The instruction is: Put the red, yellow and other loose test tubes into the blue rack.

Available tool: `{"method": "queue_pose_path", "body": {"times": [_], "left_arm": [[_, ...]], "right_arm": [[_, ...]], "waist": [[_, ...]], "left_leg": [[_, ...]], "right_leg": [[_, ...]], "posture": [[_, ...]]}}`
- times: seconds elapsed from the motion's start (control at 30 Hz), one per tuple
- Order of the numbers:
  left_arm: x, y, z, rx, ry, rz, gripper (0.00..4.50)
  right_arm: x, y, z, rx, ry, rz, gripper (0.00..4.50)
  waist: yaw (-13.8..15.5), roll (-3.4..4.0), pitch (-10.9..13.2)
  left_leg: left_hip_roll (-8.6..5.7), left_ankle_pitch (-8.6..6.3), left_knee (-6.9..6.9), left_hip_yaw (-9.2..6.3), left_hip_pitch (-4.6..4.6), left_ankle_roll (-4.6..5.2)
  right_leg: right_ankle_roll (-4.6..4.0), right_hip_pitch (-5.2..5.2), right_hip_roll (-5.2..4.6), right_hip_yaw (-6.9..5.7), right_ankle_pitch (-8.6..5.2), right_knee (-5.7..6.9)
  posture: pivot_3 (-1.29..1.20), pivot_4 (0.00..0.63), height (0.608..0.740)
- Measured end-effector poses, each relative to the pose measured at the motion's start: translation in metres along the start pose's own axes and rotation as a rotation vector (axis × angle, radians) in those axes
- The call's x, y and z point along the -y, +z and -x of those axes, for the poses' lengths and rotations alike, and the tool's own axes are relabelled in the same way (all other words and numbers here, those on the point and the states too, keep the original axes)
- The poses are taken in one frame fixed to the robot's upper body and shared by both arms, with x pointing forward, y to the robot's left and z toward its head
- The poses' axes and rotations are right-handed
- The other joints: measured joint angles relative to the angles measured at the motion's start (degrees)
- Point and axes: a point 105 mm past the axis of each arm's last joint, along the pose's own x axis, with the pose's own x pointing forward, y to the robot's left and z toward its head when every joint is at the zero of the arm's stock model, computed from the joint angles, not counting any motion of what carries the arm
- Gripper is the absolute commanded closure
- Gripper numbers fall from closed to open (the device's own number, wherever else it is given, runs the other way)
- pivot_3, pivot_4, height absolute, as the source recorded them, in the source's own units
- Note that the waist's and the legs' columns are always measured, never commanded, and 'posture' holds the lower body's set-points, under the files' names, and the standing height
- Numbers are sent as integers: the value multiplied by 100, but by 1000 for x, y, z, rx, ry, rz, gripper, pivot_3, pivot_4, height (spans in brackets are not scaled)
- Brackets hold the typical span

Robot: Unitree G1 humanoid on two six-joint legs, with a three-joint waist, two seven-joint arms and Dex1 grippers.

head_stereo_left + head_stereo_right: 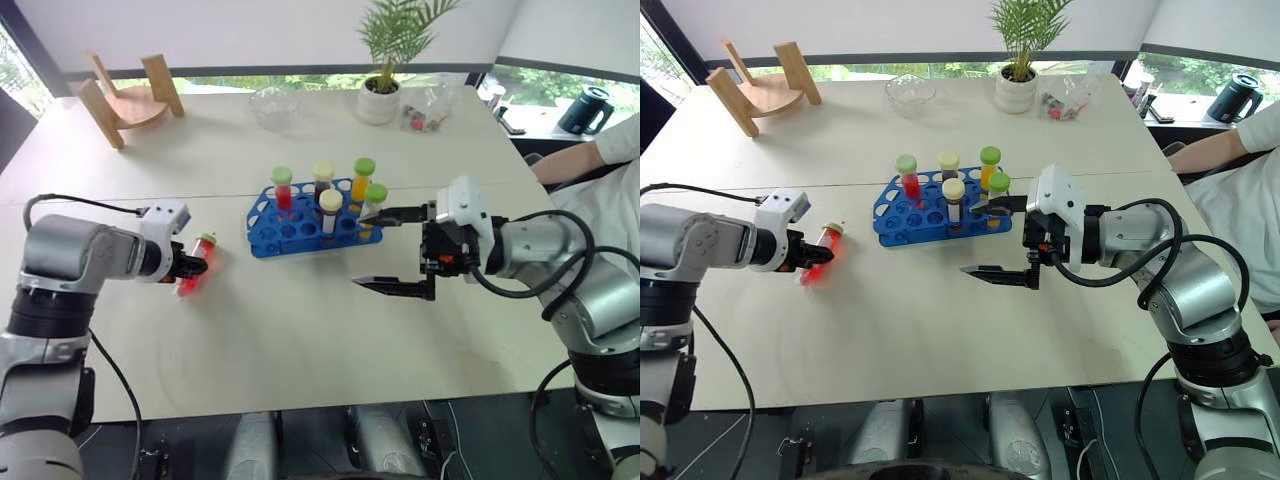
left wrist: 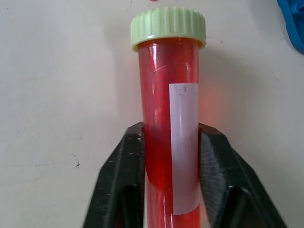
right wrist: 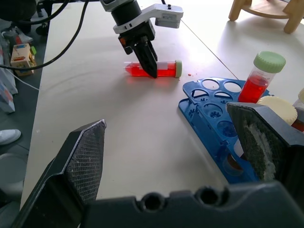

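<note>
Flat on the white table (image 1: 300, 330), the red-filled, green-capped clear plastic tube (image 1: 195, 266), clamped by the left gripper (image 1: 187, 266), points its cap toward the bright blue plastic rack (image 1: 300, 228); the right gripper (image 1: 392, 250) gapes empty.

White table (image 1: 300, 340), blue rack (image 1: 290, 232), red test tube (image 1: 195, 268) lying flat, wooden stand (image 1: 128, 100), glass bowl (image 1: 273, 105), potted plant (image 1: 380, 95)

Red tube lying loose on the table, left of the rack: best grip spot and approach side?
Grip the red tube mid-barrel, across its width, coming from above. It lies flat on the table, cap toward the blue rack, so only the round sides are open; the green cap is wider and ribbed, a poorer seat. The left gripper already has its jaws shut there.
</note>
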Motion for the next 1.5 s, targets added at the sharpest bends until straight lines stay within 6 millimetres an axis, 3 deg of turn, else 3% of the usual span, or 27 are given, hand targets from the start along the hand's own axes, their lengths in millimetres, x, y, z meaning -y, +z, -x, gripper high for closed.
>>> {"method": "queue_pose_path", "body": {"times": [0.1, 0.17, 0.3, 0.4, 0.47, 0.6, 0.73, 0.93, 1.5], "left_arm": [[4, 8, -1, 55, -34, -3, 3703], [16, 31, 8, 219, -140, -32, 3703], [39, 70, 56, 567, -351, -137, 3703], [65, 85, 77, 806, -520, -149, 3703], [79, 81, 71, 895, -576, -161, 3703], [101, 68, 32, 986, -579, -170, 3703], [110, 73, 16, 1111, -532, -214, 3703], [120, 67, -13, 1162, -508, -241, 3703], [125, 64, -37, 1245, -454, -324, 3703]], "right_arm": [[1, 0, 3, -8, -12, -3, 0], [-1, -2, 5, -17, -16, -10, 0], [0, -5, 6, -18, -40, -22, 0], [2, -6, 6, -12, -69, -30, 0], [3, -5, 4, -2, -86, -31, 0], [6, -5, 4, -2, -119, -28, 0], [5, -5, 3, -1, -143, -32, 0], [2, -7, 3, -3, -166, -41, 0], [1, -3, 4, 8, -208, -38, 0]], "waist": [[41, -1, 1], [87, -12, 6], [94, -10, 5], [127, -3, 2], [129, -2, 1], [134, -7, 3], [134, -6, 1], [132, -6, 1], [129, -6, 0]], "left_leg": [[0, 1, 1, -2, 0, -2], [2, 2, 2, -1, -3, -3], [5, 2, -6, 5, -2, -3], [4, 1, -5, 5, -2, -3], [2, 1, -1, 9, 0, -3], [2, 2, 9, 8, -2, -3], [1, 2, 10, 8, 2, -3], [1, 1, 6, 6, 3, -2], [1, 1, 6, 4, 5, -1]], "right_leg": [[0, 2, 0, -2, 0, 0], [0, 0, 1, -2, 0, -2], [-2, -6, 0, 0, 0, -2], [-1, -3, -1, 0, 0, -3], [0, 1, -5, 4, 1, -4], [0, 3, -2, 4, 2, -5], [0, 9, -1, 5, 2, -6], [1, 8, 1, 4, 2, -6], [2, 11, 3, 4, 3, -6]], "posture": [[0, 150, 740], [0, 150, 740], [0, 150, 740], [0, 150, 740], [0, 150, 740], [0, 150, 740], [0, 150, 740], [0, 150, 740], [0, 150, 740]]}}
